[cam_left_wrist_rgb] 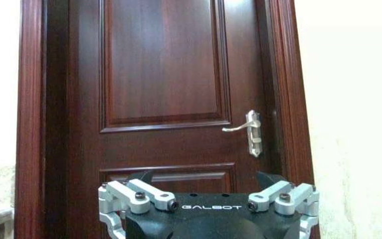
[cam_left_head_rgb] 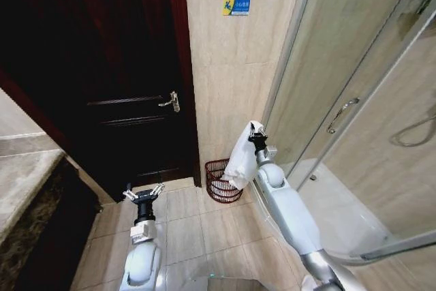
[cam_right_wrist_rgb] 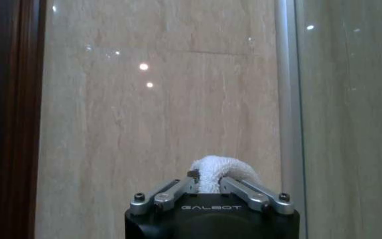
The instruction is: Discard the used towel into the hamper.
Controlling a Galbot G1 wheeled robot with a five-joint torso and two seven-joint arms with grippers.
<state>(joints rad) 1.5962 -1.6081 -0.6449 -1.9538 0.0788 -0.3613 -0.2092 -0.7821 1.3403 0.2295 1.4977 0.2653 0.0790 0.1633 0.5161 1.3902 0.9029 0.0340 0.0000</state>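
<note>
A white towel (cam_left_head_rgb: pixel 240 160) hangs from my right gripper (cam_left_head_rgb: pixel 256 132), which is shut on its top edge. It dangles above and slightly right of the hamper (cam_left_head_rgb: pixel 219 180), a small dark red ribbed basket on the floor by the beige wall. In the right wrist view the towel (cam_right_wrist_rgb: pixel 216 170) bulges between the closed fingers, facing the tiled wall. My left gripper (cam_left_head_rgb: pixel 144 192) is held well above the floor tiles, open and holding nothing, pointing at the dark wooden door (cam_left_wrist_rgb: pixel 164 99).
The door with its silver handle (cam_left_head_rgb: pixel 170 102) stands left of the hamper. A glass shower enclosure (cam_left_head_rgb: pixel 354 100) with a curved white base fills the right side. A stone counter (cam_left_head_rgb: pixel 20 182) runs along the near left. Tiled floor lies between.
</note>
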